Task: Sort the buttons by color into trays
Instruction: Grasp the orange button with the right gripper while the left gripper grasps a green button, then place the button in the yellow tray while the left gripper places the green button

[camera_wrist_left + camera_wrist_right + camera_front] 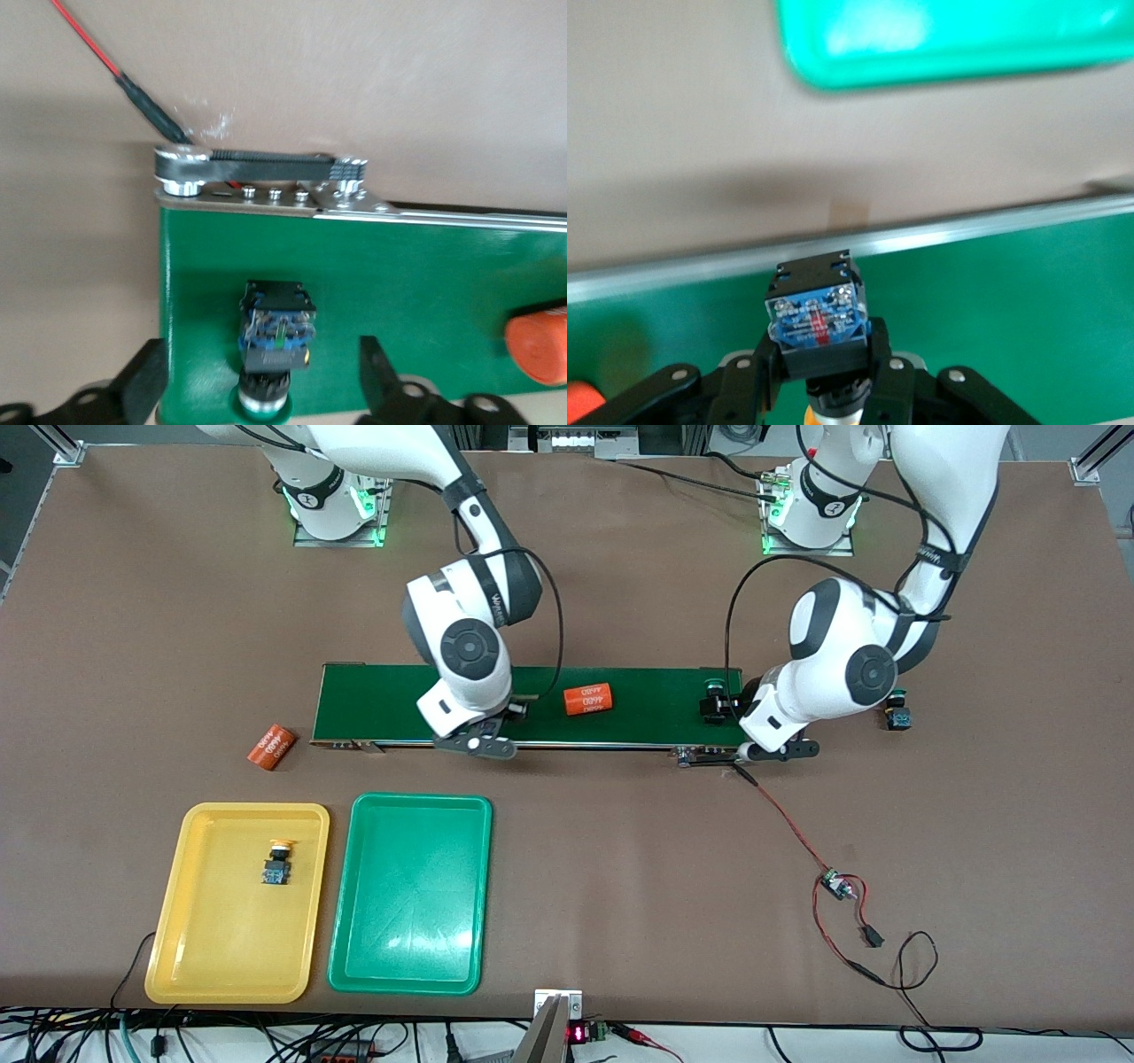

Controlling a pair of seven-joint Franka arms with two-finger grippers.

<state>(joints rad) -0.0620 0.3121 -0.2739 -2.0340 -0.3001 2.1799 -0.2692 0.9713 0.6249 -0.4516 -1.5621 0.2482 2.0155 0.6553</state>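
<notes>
Here the right end effector hangs over the conveyor belt, toward the right arm's end of it, its fingers clamped on the black body of a button with a yellow-orange cap; the blue terminal face of that button points up at the wrist camera. The left end effector is over the belt's end toward the left arm, its fingers spread wide with a green-capped button lying on the belt between them, untouched. A second green-capped button sits on the brown tabletop just off that same end of the belt. One yellow-capped button lies in the yellow tray, in the half of it farther from the front camera. The green tray stands just beside the yellow one, toward the left arm's end. An orange cylinder lies on the belt between the two end effectors, and another orange cylinder rests on the tabletop near the belt's end toward the right arm. A red-and-black wire runs from the belt's drive to a small control board.
</notes>
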